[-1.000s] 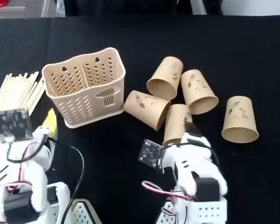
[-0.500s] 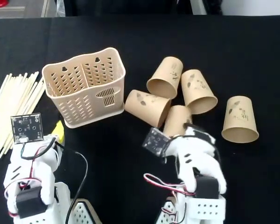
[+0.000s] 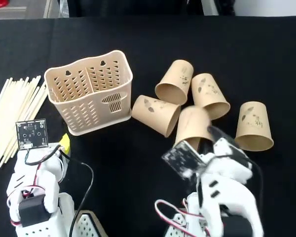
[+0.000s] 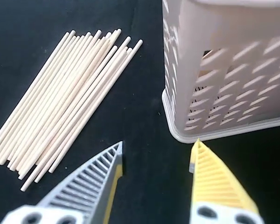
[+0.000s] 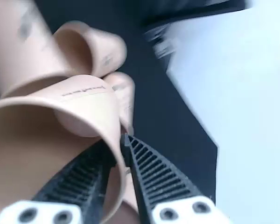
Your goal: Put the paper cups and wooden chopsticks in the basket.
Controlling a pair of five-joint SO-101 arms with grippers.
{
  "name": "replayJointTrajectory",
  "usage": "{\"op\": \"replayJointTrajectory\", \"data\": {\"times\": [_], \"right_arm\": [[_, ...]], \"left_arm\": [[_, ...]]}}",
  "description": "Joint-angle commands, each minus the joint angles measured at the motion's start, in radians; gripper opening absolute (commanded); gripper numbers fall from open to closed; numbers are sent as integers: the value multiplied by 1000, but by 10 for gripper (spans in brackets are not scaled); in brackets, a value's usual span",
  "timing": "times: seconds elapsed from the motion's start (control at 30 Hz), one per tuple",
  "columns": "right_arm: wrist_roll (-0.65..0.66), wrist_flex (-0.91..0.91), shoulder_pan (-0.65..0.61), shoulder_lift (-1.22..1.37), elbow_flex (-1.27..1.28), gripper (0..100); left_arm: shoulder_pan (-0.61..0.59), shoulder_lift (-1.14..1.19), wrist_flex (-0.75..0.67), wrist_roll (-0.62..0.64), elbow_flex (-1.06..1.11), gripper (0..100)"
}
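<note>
Now our right gripper [image 5: 122, 140] pinches the rim of the tan paper cup [image 3: 191, 126] at lower centre; the beige slotted plastic basket [image 3: 91, 104] lies up-left of it (left gripper [image 4: 158, 143] spread).

A black surface [image 3: 266, 59] carries an upright perforated beige basket [image 3: 89, 98], with a loose sheaf of wooden chopsticks [image 3: 17, 111] fanned out just beside it. On its other side four brown paper cups [image 3: 210, 97] lie clustered; a fifth cup [image 3: 192, 127] among them appears partly raised.
</note>
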Motion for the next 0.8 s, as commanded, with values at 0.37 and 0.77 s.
{"op": "replayJointTrajectory", "data": {"times": [0.37, 0.77], "right_arm": [[-425, 262, -339, 1162, -1218, 12], [-465, 330, -465, 1913, -2063, 12]], "left_arm": [[-10, -3, 3, 3, -4, 230], [-1, -3, -5, 2, 36, 230]]}}
